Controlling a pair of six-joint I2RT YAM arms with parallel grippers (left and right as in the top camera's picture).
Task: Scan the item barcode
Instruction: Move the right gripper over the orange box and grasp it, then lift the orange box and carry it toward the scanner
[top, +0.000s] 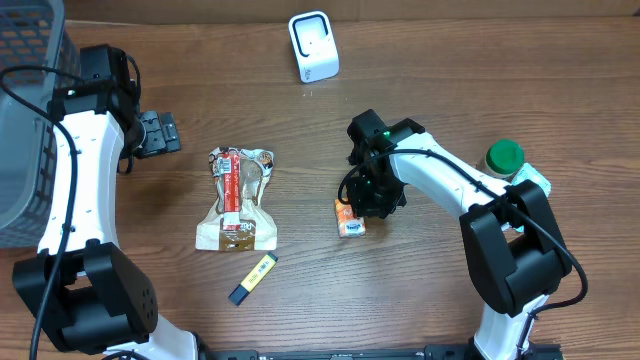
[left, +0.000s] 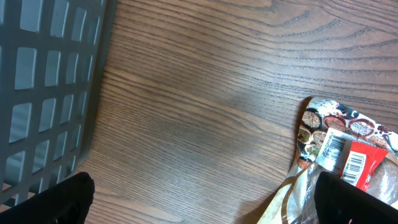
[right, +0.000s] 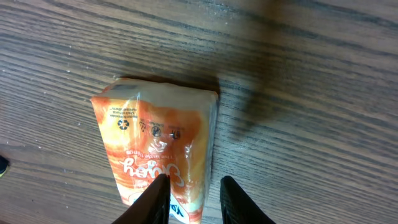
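An orange and white packet (top: 350, 221) lies on the wooden table right of centre; its printed face fills the right wrist view (right: 155, 130). My right gripper (top: 371, 196) (right: 194, 186) is part open over the packet's right edge, one finger over the print and the other just off the side. No barcode shows on the face I see. The white scanner (top: 313, 46) stands at the back centre. My left gripper (top: 158, 133) (left: 208, 205) is open at the left over bare wood, holding nothing.
A clear snack bag with barcode labels (top: 238, 198) (left: 339, 149) lies left of centre. A yellow and blue stick (top: 252, 279) lies near the front. A green-lidded bottle (top: 505, 157) stands at the right. A grey basket (top: 25, 120) (left: 43, 81) fills the far left.
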